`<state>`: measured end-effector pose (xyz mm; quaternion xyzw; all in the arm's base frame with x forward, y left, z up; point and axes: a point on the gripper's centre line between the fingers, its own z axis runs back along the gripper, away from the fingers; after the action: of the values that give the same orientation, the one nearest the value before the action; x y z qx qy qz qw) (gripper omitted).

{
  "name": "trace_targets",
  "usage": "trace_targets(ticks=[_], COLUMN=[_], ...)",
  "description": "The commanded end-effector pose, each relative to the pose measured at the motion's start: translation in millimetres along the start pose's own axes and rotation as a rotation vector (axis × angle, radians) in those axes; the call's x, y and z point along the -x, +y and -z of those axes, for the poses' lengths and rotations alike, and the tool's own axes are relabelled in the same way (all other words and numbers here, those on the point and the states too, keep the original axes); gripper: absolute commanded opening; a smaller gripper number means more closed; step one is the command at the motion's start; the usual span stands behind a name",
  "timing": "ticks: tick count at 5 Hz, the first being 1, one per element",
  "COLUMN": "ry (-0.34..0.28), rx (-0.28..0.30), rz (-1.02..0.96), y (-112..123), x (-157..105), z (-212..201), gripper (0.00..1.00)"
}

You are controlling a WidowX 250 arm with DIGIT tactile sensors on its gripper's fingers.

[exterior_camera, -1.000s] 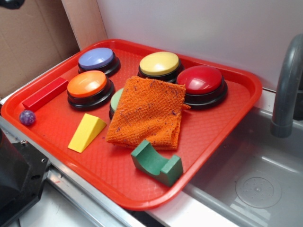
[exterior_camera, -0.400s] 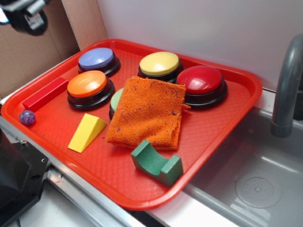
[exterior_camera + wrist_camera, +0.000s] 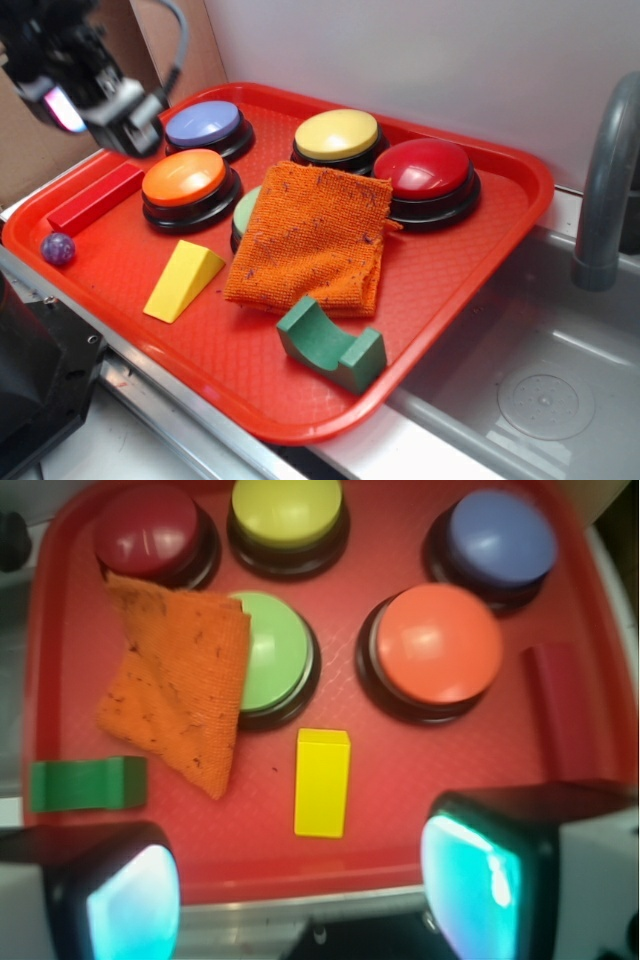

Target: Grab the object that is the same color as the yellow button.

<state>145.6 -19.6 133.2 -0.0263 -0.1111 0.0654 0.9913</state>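
Gripper spread wide and empty, hanging above the near-left part of the tray, the yellow wedge untouched below it.

The gripper (image 3: 300, 880) has its two fingers (image 3: 125, 125) well apart with nothing between them; in the wrist view the yellow wedge block (image 3: 322, 782) lies flat on the red tray (image 3: 60, 680), just ahead of the gap and clear of both fingers. Ahead and right of it sits the orange button (image 3: 438, 645), ahead and left the green button (image 3: 272, 650), half under the orange cloth (image 3: 175, 710). Farther ahead stands the yellow button (image 3: 286, 510), with the red button (image 3: 150, 535) to its left and the blue button (image 3: 500, 538) to its right. The green arch block (image 3: 88, 783) lies far left, the red bar (image 3: 558, 710) far right.
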Motion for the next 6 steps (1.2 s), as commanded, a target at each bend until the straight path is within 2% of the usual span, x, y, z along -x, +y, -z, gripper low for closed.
trace_targets(ticks=[1,3,6], ry=[-0.025,-0.033,-0.030], rx=[-0.010,-0.049,-0.046], rz=[-0.039,-0.108,-0.162], y=[1.5,12.5,15.7], x=[-5.6,1.5,0.8], z=[36.7,79.0,114.9], gripper=[1.00,1.00,1.00])
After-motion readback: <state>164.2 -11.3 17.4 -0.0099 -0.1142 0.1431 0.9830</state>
